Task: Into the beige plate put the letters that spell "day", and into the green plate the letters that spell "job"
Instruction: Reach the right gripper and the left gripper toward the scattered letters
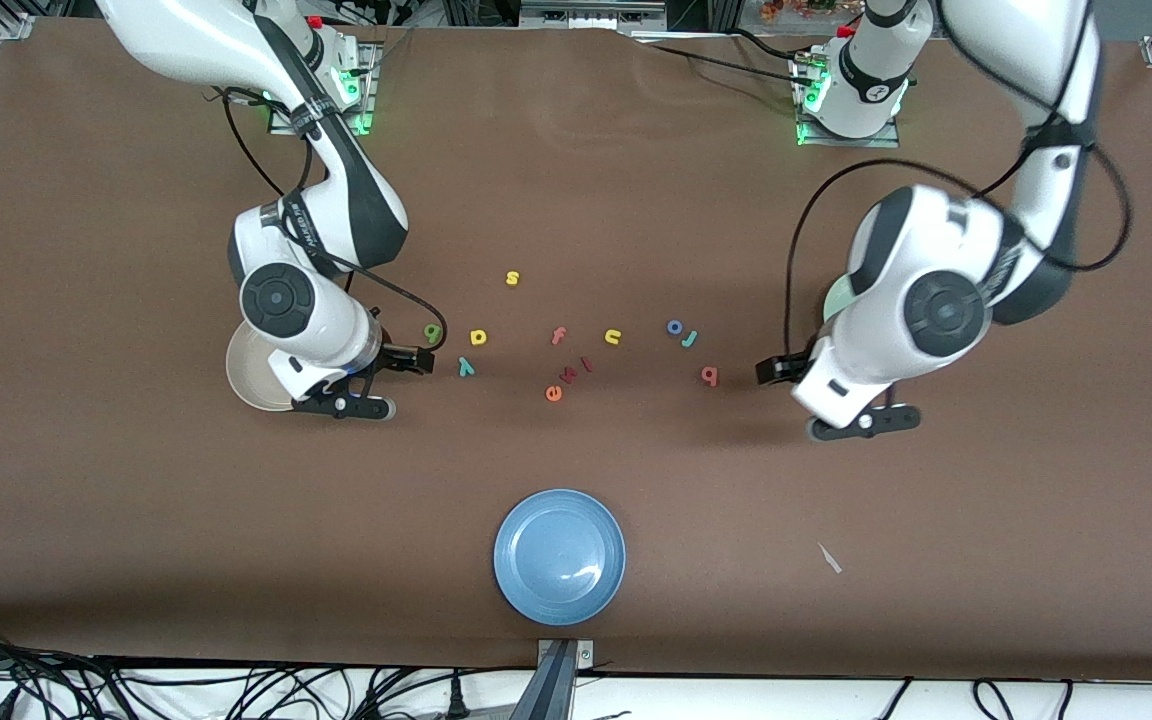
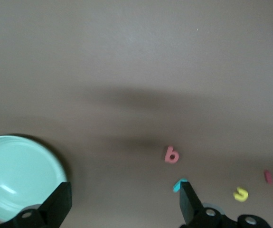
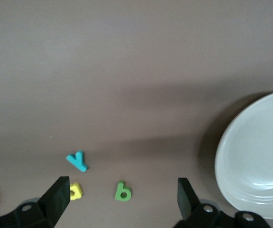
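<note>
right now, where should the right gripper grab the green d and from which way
Probably from straight above, pinching the green d across its straight stem: it lies flat on the table, apart from the yellow a. The open right gripper hangs over it.

The brown table holds three round shallow plates: one cream-beige [image 1: 248, 372], one pale mint-green [image 2: 17, 173], one blue [image 1: 559, 556]. Twelve small foam letters [image 1: 556, 338] lie scattered there, though one or two more may sit hidden under the arms.
</note>
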Controlling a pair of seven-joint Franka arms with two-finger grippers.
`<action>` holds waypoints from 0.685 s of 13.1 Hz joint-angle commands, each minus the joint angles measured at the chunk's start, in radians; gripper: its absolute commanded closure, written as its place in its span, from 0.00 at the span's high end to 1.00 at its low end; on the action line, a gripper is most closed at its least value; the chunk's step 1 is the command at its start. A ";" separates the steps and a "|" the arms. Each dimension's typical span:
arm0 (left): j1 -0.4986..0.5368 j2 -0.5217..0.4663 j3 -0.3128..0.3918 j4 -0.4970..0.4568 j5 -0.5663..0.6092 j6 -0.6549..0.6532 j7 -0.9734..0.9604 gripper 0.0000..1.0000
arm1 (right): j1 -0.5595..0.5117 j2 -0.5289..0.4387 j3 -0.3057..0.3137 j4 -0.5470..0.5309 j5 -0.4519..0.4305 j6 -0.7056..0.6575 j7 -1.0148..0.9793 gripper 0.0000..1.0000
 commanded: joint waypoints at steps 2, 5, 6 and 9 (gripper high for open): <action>-0.027 0.069 0.009 -0.046 -0.029 0.141 -0.041 0.99 | 0.004 -0.082 0.029 -0.286 0.018 0.252 0.122 1.00; -0.029 0.124 -0.010 -0.077 -0.060 0.244 -0.047 0.98 | 0.009 -0.048 0.064 -0.314 0.018 0.340 0.220 1.00; -0.031 0.134 -0.010 -0.077 -0.084 0.257 -0.047 0.97 | 0.012 -0.045 0.066 -0.316 0.018 0.341 0.236 1.00; -0.035 0.149 -0.010 -0.077 -0.089 0.258 -0.049 0.96 | 0.015 -0.037 0.077 -0.346 0.015 0.390 0.242 0.99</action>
